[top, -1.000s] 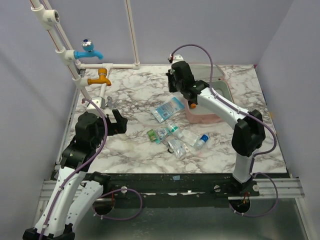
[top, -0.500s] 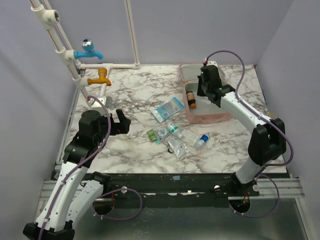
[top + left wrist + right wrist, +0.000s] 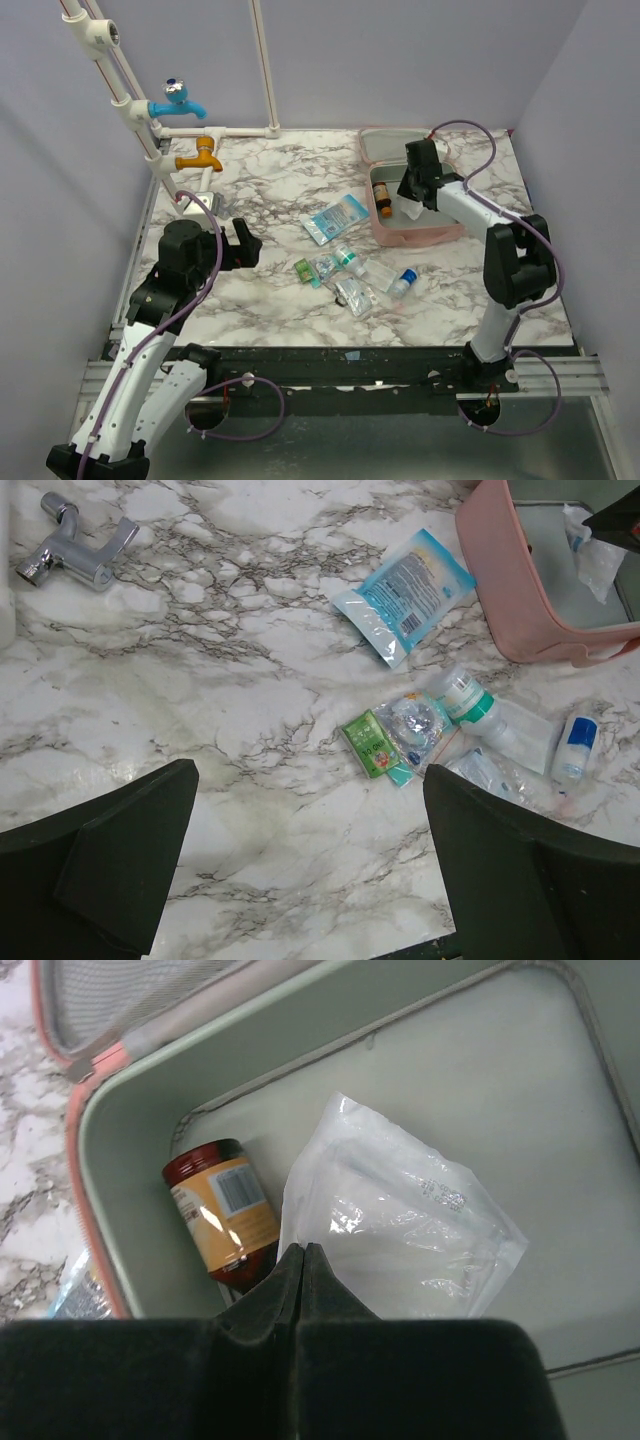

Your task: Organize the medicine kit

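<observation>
Marbled worktop (image 3: 270,190) fills the overhead view, with plain lilac walls around it and a white pipe frame (image 3: 150,130) at its far left. Only this view takes in both arms together. The medicine kit (image 3: 420,238) lies open at the far right of the worktop, lid back.

The left claw (image 3: 242,243) hangs over the near left, fingers wide apart with nothing between them. The right claw (image 3: 303,1260) is down inside the kit, fingers pressed together. Its wrist camera alone shows the grey lining clearly: a clear plastic packet (image 3: 400,1230) with a brown orange-labelled bottle (image 3: 222,1215) just beside it. The fingertips meet at the packet's edge; whether they pinch it I cannot tell.

The left wrist view gives the loose things outside the kit: a blue-and-white sachet (image 3: 405,595), a chrome fitting (image 3: 75,555), a green-banded bottle (image 3: 465,695), a small green packet (image 3: 370,745) and a blue-capped vial (image 3: 575,748).
</observation>
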Action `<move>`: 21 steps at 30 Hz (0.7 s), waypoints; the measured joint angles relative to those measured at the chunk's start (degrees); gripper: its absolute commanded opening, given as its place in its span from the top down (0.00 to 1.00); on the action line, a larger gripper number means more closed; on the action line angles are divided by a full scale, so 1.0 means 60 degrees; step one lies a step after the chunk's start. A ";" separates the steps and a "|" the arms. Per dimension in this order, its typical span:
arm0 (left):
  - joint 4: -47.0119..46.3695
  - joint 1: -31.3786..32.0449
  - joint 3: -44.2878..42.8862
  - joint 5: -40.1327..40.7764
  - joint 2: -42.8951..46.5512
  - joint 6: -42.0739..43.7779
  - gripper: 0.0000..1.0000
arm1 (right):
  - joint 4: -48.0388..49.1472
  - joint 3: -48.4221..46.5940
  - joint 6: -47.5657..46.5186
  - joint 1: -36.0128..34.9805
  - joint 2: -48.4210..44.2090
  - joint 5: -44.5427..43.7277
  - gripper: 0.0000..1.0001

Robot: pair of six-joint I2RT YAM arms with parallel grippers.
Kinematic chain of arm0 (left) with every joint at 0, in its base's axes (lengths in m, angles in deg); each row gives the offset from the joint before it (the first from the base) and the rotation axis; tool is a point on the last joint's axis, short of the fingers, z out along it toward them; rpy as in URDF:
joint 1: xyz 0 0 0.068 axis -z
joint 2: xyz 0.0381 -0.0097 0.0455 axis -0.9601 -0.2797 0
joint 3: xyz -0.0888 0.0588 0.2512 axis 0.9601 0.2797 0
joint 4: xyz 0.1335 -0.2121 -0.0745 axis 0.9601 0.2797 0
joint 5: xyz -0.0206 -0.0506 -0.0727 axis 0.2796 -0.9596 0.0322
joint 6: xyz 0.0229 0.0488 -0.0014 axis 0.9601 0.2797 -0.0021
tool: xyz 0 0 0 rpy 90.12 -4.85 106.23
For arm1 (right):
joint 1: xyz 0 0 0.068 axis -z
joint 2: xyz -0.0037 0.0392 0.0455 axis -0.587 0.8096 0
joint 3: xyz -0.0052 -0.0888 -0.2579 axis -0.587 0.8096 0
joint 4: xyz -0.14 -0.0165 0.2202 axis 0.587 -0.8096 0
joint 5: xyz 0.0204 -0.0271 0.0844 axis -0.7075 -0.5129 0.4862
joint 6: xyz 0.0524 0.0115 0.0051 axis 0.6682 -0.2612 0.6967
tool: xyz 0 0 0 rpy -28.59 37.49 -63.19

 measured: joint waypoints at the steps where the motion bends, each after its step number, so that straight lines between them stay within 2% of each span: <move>1: 0.0004 0.0000 0.0000 0.0000 0.0000 -0.0004 0.01 | 0.0058 0.0000 0.0215 0.0036 0.0164 -0.0033 0.99; 13: -0.0018 0.0000 0.0000 -0.0441 -0.0339 -0.0215 0.01 | 0.0583 -0.1038 0.2357 0.0284 0.2007 -0.0612 0.99; 15: -0.0066 0.0000 0.0000 -0.0692 -0.0441 -0.0302 0.01 | 0.0590 -0.1228 0.2637 0.0339 0.2226 -0.0652 0.88; 18: -0.0157 0.0000 0.0000 -0.1027 -0.0630 -0.0408 0.01 | 0.0605 -0.1537 0.2947 0.0397 0.2510 -0.0688 0.60; 21: -0.0219 0.0004 0.0000 -0.1286 -0.0987 -0.0532 0.01 | 0.0601 -0.1778 0.3053 0.0423 0.2645 -0.0696 0.46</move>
